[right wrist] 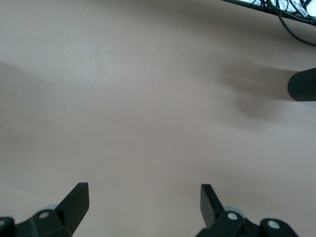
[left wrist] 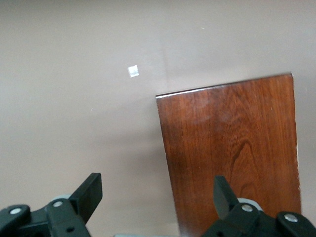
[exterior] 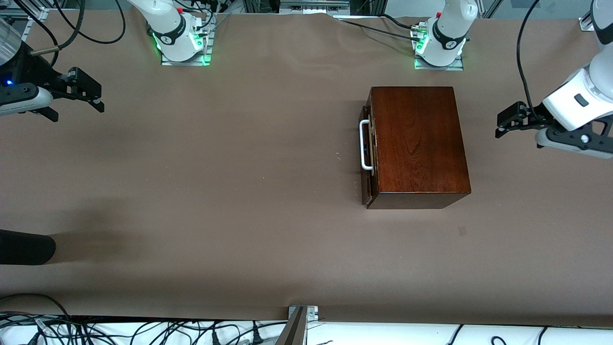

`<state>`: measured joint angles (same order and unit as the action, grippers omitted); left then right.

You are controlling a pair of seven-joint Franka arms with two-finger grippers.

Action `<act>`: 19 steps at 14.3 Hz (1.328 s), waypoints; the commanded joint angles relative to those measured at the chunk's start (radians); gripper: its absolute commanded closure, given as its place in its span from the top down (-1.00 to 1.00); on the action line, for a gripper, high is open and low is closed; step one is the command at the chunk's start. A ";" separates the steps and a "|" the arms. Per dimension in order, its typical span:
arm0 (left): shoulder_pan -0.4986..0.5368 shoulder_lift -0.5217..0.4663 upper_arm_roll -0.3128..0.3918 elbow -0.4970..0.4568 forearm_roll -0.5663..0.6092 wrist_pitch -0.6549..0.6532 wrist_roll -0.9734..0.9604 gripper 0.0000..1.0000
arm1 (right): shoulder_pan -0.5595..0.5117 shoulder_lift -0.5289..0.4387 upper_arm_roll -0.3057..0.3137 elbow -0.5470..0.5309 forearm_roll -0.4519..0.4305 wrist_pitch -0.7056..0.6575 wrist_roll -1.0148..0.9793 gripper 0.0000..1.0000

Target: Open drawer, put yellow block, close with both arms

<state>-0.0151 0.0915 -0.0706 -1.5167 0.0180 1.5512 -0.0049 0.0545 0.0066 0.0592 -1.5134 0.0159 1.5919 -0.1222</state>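
The dark reddish-brown wooden box (exterior: pixel 419 143) stands toward the left arm's end of the table. Its drawer (exterior: pixel 368 143) looks pushed in, and the dark front with its white bar handle (exterior: pixel 365 145) faces the right arm's end. The yellow block is out of view. My left gripper (exterior: pixel 499 127) hangs open above the table beside the box's back. In the left wrist view the left gripper (left wrist: pixel 157 182) frames the box top (left wrist: pixel 232 148) with nothing between its fingers. My right gripper (exterior: pixel 79 114) waits open over bare table at the right arm's end, as the right gripper (right wrist: pixel 144 190) shows in its own wrist view.
A black rounded object (exterior: pixel 26 247) pokes in at the right arm's end, nearer to the front camera, and the same black object (right wrist: pixel 302 85) shows in the right wrist view. Cables (exterior: pixel 143 330) and a metal bracket (exterior: pixel 301 314) line the table's front edge. A small pale mark (left wrist: pixel 132 71) lies near the box.
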 commanded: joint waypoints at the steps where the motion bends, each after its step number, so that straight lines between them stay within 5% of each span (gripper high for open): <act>1: -0.013 -0.049 0.009 -0.063 -0.013 0.027 -0.096 1.00 | -0.001 0.000 0.001 0.015 -0.008 -0.018 0.006 1.00; 6: -0.014 -0.104 0.011 -0.132 -0.013 0.029 -0.096 1.00 | -0.002 0.000 0.001 0.015 -0.008 -0.018 0.004 1.00; 19: -0.043 -0.102 0.052 -0.132 -0.020 0.026 -0.096 1.00 | -0.002 0.000 0.001 0.015 -0.008 -0.018 0.001 1.00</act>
<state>-0.0451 0.0168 -0.0334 -1.6214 0.0179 1.5643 -0.0939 0.0545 0.0066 0.0592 -1.5133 0.0159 1.5918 -0.1222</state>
